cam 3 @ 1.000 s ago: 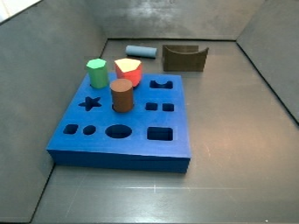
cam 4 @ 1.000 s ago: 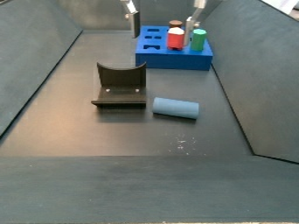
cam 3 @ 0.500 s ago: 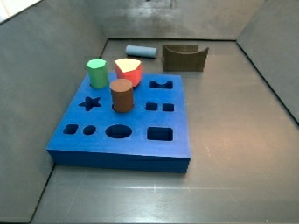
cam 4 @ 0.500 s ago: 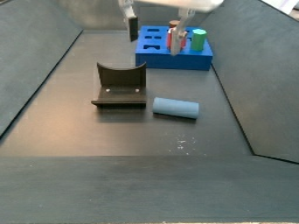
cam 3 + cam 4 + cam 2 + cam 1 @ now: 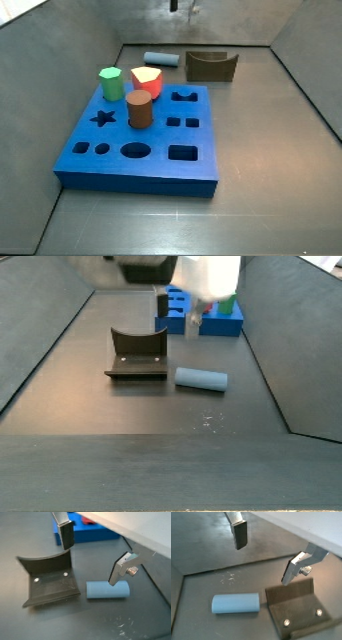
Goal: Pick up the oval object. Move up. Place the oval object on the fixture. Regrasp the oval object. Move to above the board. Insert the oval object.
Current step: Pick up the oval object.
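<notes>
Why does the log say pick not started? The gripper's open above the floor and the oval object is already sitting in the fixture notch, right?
Not quite. The oval object lies on its side on the floor beside the fixture, not in its notch; both wrist views show it. The rest holds: the gripper is open above the floor, nothing between its fingers.

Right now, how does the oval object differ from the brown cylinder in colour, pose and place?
The oval object is pale grey-blue; the brown cylinder is brown. The oval object lies on its side on the floor beside the fixture; the brown cylinder stands upright in the board. Both are smooth pegs, and neither is held: the gripper hangs open above the oval object.
</notes>
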Robot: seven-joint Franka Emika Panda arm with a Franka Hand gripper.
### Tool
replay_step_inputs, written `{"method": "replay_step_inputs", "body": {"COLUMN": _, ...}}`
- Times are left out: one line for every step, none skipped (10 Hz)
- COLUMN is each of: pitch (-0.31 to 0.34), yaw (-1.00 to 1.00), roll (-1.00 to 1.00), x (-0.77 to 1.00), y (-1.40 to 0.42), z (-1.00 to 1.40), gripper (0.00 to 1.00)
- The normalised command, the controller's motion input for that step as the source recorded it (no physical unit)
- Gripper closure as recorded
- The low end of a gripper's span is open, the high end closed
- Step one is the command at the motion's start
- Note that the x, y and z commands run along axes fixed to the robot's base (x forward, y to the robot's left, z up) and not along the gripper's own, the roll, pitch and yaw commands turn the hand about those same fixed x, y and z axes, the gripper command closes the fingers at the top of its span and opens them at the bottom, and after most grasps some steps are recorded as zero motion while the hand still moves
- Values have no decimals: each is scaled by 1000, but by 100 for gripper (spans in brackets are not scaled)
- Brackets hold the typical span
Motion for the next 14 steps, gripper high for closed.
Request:
{"method": "replay_step_inputs", "body": {"pitch": -244, "yaw": -1000, "roll": -66, "x": -74, "y": -40, "z": -554, "gripper": 0}}
{"method": "replay_step_inputs", "body": {"pitch": -211, "yaw": -1000, "roll": -39, "x": -54, "y": -11, "z": -623, "gripper": 0}}
{"method": "replay_step_inputs", "body": {"pitch": -171, "yaw": -1000, "roll": -7, "x": -40, "y": 0, "z": -706, "gripper": 0}}
{"method": "replay_step_inputs", "body": {"pitch": -127, "yaw": -1000, "roll": 0, "x": -26, "y": 0, "z": -769, "gripper": 0}}
{"method": "replay_step_inputs", "body": {"pitch": -21, "yaw": -1000, "roll": 0, "x": 0, "y": 0, "z": -817, "gripper": 0}}
{"method": "replay_step_inputs", "body": {"pitch": 0, "yaw": -506, "roll": 293, "x": 20, "y": 229, "z": -246, "gripper": 0}}
{"method": "replay_step_inputs", "body": {"pitch": 30, "yaw": 100, "roll": 226, "x": 89, "y": 106, "z": 0, "gripper": 0}}
{"method": "replay_step_inputs", "body": {"pitch": 101, "yaw": -540, "roll": 0, "x": -174, "y": 40, "z": -291, "gripper": 0}}
{"method": "replay_step_inputs", "body": {"pitch": 327, "yaw": -569, "roll": -289, "x": 0, "y": 0, "z": -163, "gripper": 0}}
{"method": "replay_step_inputs", "body": {"pitch": 399, "yaw": -551, "roll": -327, "x": 0, "y": -23, "z": -9, "gripper": 0}}
{"method": "replay_step_inputs", "body": {"pitch": 426, "yaw": -486, "roll": -339, "x": 0, "y": -37, "z": 0, "gripper": 0}}
{"method": "replay_step_inputs", "body": {"pitch": 429, "yaw": -483, "roll": -340, "x": 0, "y": -40, "z": 0, "gripper": 0}}
{"method": "replay_step_inputs", "body": {"pitch": 369, "yaw": -480, "roll": -439, "x": 0, "y": -97, "z": 0, "gripper": 0}}
{"method": "replay_step_inputs", "body": {"pitch": 214, "yaw": -440, "roll": -500, "x": 0, "y": -151, "z": 180, "gripper": 0}}
